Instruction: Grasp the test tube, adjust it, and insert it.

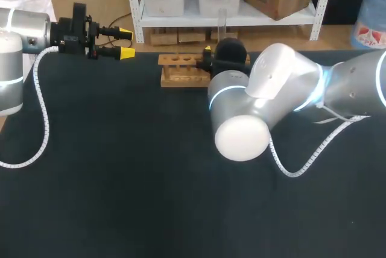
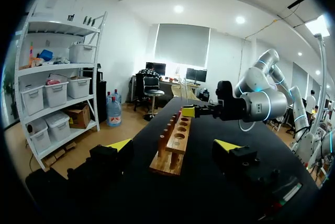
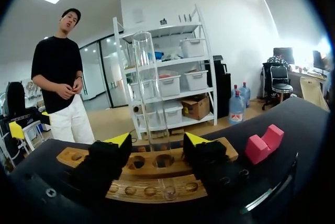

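Looking thin and glassy, the test tube (image 3: 149, 88) is probably light, slippery and fragile; I would pinch its middle gently. My right gripper (image 3: 157, 145) has its fingers apart around it, and the left gripper (image 1: 125, 42) is spread too.

**Clear tube, bare wood, matt cloth**

The test tube (image 3: 149, 93) is clear and glossy; glass or plastic, I cannot tell. The test tube rack (image 1: 181, 78) is bare, light wood, smoothly finished. The table (image 1: 120, 179) wears matt black cloth. The right arm (image 1: 283, 77) has a smooth, glossy silver shell. The left gripper (image 1: 126, 41) has matt yellow tips.
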`<move>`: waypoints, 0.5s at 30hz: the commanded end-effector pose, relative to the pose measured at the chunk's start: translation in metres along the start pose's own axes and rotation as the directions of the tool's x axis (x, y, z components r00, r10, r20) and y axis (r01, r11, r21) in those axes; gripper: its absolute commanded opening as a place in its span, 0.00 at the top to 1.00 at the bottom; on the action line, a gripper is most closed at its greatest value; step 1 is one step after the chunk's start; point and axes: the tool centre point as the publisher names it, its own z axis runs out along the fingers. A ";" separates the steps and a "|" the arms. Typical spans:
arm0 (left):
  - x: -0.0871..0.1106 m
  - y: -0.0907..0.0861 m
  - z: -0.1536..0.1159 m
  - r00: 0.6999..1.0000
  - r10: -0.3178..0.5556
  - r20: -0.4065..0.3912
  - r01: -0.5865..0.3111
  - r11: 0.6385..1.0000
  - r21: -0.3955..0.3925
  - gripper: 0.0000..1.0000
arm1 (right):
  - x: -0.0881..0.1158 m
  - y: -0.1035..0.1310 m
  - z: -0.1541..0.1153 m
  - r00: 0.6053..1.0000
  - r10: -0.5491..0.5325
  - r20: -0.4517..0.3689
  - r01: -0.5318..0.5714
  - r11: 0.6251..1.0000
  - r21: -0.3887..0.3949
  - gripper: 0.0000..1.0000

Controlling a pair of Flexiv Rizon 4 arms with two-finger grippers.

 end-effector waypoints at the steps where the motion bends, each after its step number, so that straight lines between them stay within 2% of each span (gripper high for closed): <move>1: 0.001 -0.001 0.000 1.000 0.002 0.002 -0.002 1.000 -0.003 0.00 | -0.002 0.000 -0.005 1.000 0.004 0.003 -0.004 1.000 -0.005 0.00; 15: 0.001 -0.001 0.000 1.000 0.002 0.002 -0.002 1.000 -0.003 0.00 | -0.022 0.006 -0.038 1.000 -0.012 -0.025 0.011 0.999 -0.048 0.00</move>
